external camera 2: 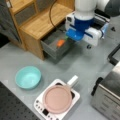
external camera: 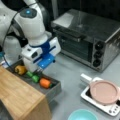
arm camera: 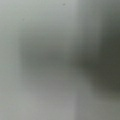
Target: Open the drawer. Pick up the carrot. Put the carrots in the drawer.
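Carrot [external camera: 45, 83] is lying in the open drawer [external camera: 56, 88], just below the tool [external camera: 38, 71] in a front view; small, light and probably rigid, it is best gripped across its middle. Tool opening: cannot be told.

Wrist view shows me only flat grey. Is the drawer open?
Observer: Yes. In both front views the drawer is pulled out of the cabinet.
Operator: Carrot?
Observer: The carrot lies inside the drawer, near its front end.
Operator: Gripper?
Observer: The gripper hangs low at the outer side of the drawer's front panel. It is nearest a green vegetable, and the carrot lies to a front view's right of it.
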Controlling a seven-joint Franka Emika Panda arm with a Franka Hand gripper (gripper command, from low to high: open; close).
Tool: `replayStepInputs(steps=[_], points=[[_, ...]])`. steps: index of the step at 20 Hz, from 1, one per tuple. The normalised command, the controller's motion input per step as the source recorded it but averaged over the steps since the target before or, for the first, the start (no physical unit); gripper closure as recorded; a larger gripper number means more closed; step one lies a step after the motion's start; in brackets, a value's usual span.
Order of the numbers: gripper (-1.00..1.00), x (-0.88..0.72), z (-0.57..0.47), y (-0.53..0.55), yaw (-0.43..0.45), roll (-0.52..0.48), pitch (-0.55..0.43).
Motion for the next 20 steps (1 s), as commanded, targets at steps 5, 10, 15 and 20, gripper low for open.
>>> replayStepInputs(steps=[5,10,15,20], points=[[-1.00,0.04,0.07,-0.26,0.178,-0.105,0.038],[-1.00,0.05,0.08,-0.30,0.194,-0.104,0.050],[-1.00,0.04,0.09,-0.32,0.197,-0.084,0.058],[-1.00,0.03,0.12,-0.33,0.197,-0.068,0.064]])
